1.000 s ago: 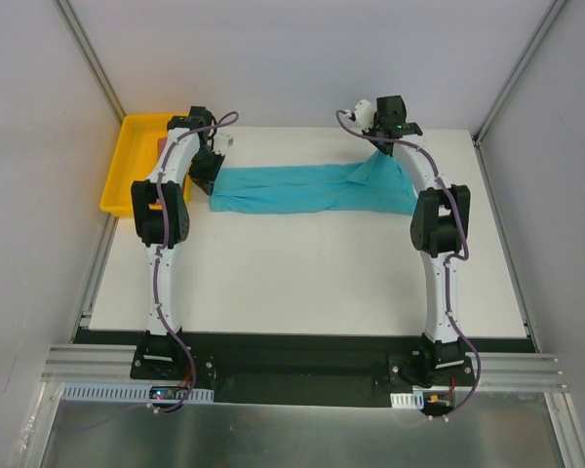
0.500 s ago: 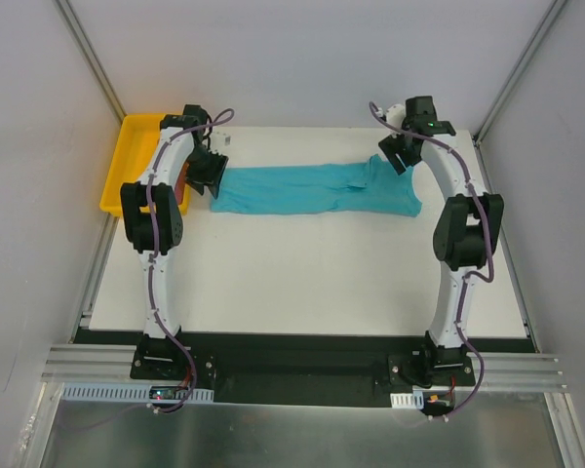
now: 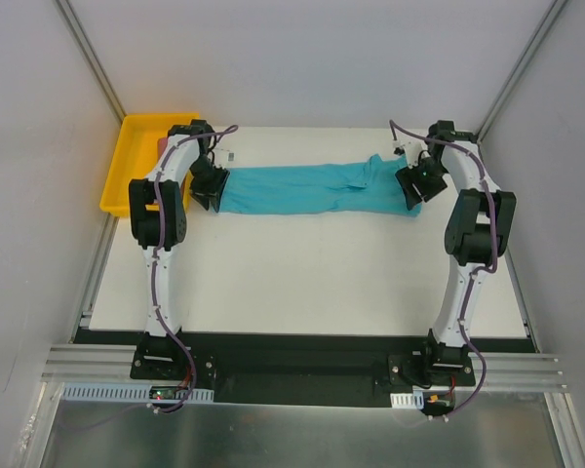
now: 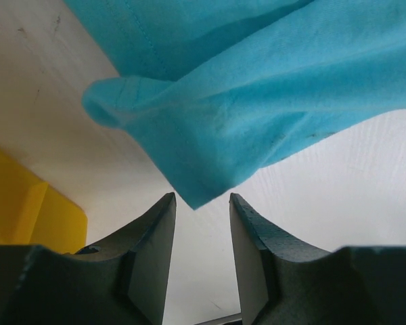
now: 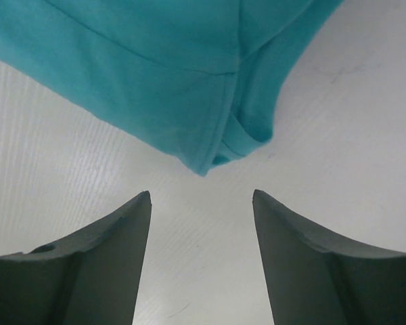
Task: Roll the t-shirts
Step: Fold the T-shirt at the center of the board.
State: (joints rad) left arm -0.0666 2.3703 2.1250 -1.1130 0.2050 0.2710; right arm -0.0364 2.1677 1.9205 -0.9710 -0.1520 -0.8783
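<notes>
Teal-blue t-shirt [image 3: 312,188] is lying flat as a long folded band across the far part of the white table [image 3: 302,283], running left to right between the two arms. Some seconds ago both grippers were pinching its ends and pulling it taut; now both are letting it lie free. Left gripper [image 4: 201,200] is sitting at the band's left end with its fingers partly spread, and a loose cloth corner is resting right at the tips, unclamped. Right gripper [image 5: 201,195] is hovering at the right end with its fingers spread wider, the hem corner lying just ahead of them. Yellow tray [image 3: 117,185] is standing beyond the left arm. The laying-out looks finished; the rolling itself is not yet begun.
</notes>
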